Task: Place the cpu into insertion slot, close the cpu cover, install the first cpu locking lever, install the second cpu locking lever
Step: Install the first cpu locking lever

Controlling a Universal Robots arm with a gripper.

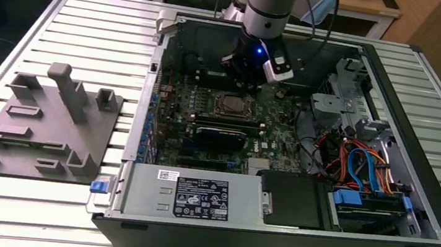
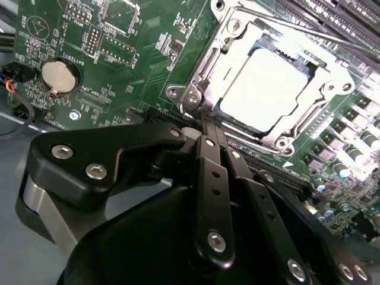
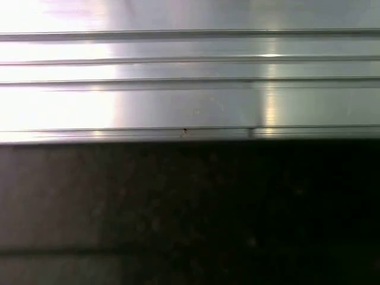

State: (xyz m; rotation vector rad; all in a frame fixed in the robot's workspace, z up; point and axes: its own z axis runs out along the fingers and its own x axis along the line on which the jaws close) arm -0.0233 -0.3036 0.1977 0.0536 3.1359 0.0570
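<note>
Open computer case (image 1: 413, 183) lies on its side on the slatted metal table (image 1: 91, 15). A grey moulded tray (image 1: 36, 134) sits on the table at the exterior view's left, well apart from the case.

Arm reaches down into the case; the pincer (image 1: 247, 77) hangs just above the green motherboard (image 1: 204, 121), close beside the socket (image 1: 231, 104).

In the second wrist view the chip (image 2: 270, 89) lies flat inside the socket (image 2: 205, 68), its silver top bright under the light. The metal cover frame (image 2: 332, 89) is down around the chip, its cut-out showing the chip's top. So placing looks done, and the cover looks closed.

Levers: a thin rod (image 2: 297, 27) runs along one side of the socket. Cannot tell whether it is hooked under its catch. Second lever not made out clearly. Judgement: lever steps are the part left, or in hand.

Pincer (image 2: 205, 122) in the second wrist view: black fingers (image 2: 208, 172) drawn together, tips at the socket's corner, nothing visibly between them. Reads as closed and empty.

First wrist view: metal ribs (image 3: 190, 77) over a dark band.
</note>
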